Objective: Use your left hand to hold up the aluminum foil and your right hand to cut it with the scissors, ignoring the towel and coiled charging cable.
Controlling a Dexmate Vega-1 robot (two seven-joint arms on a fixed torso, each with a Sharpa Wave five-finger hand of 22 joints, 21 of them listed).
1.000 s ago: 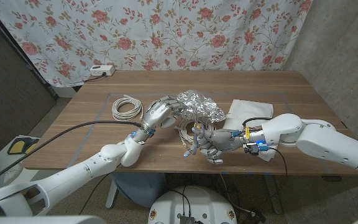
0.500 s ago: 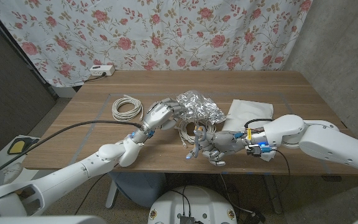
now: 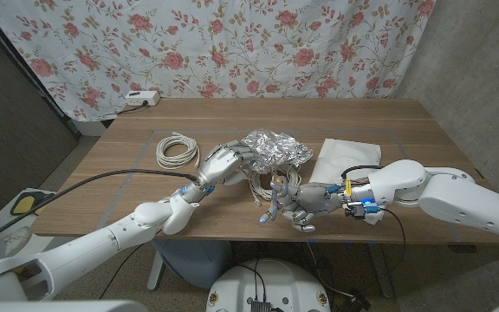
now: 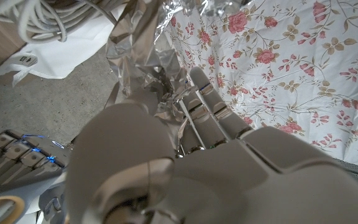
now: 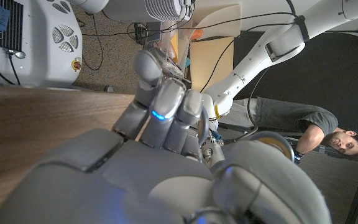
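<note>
On the table (image 3: 405, 117) my left hand (image 3: 220, 161) clamped the foil (image 3: 277, 147), raised above a cable coil (image 3: 258, 182). My right hand (image 3: 300, 201) gripped the scissors (image 3: 272, 198) near the front edge (blades barely visible). I judged cutting not begun; next, bring blades up to the foil.

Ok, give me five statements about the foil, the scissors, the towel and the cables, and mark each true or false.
1. The left hand grips the aluminum foil. True.
2. The scissors lie untouched beside the power strip. False: the right hand holds them near the table's front edge.
3. The white towel lies on the robot's right of the foil. True.
4. The coiled white cable rests on top of the towel. False: it lies on bare wood on the left side, well apart from the towel.
5. The foil is pressed flat on the table. False: it is a crumpled bunch.
</note>
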